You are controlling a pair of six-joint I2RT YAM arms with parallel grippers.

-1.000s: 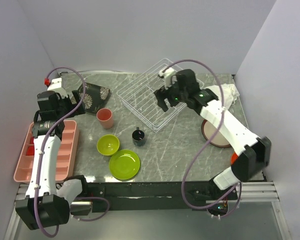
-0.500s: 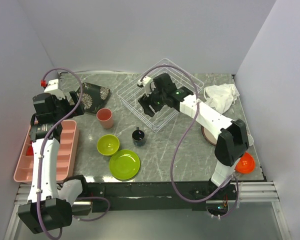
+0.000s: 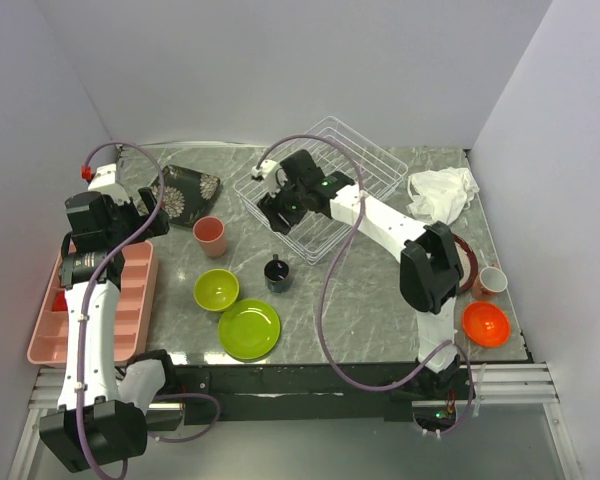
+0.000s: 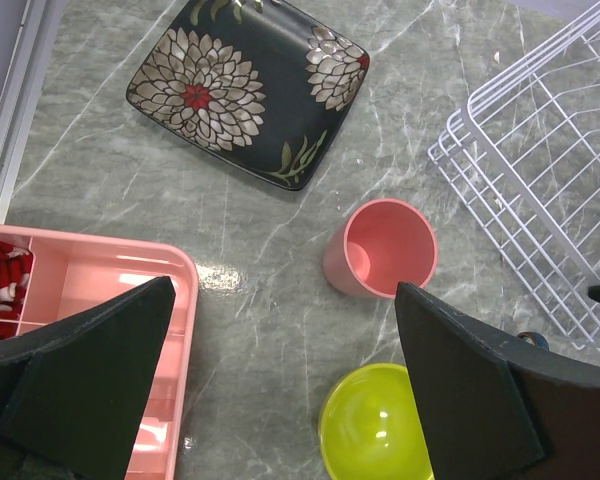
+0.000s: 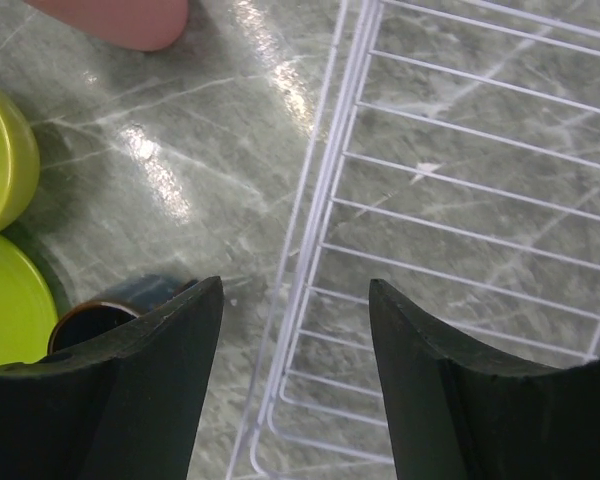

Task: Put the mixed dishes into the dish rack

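The right arm stretches left across the white thin-wire dish rack (image 3: 345, 140), and the right gripper (image 3: 278, 212) hangs over its near-left rim, fingers spread apart with nothing between them. I judge it aims for the small dark navy cup (image 3: 276, 272), upright on the grey marble table (image 3: 360, 290) just near of that rim; it should descend clear of the wires and straddle the cup wall before closing. The left gripper (image 4: 280, 290), also open and empty, hovers at the far left, near the round salmon cup (image 4: 385, 248).
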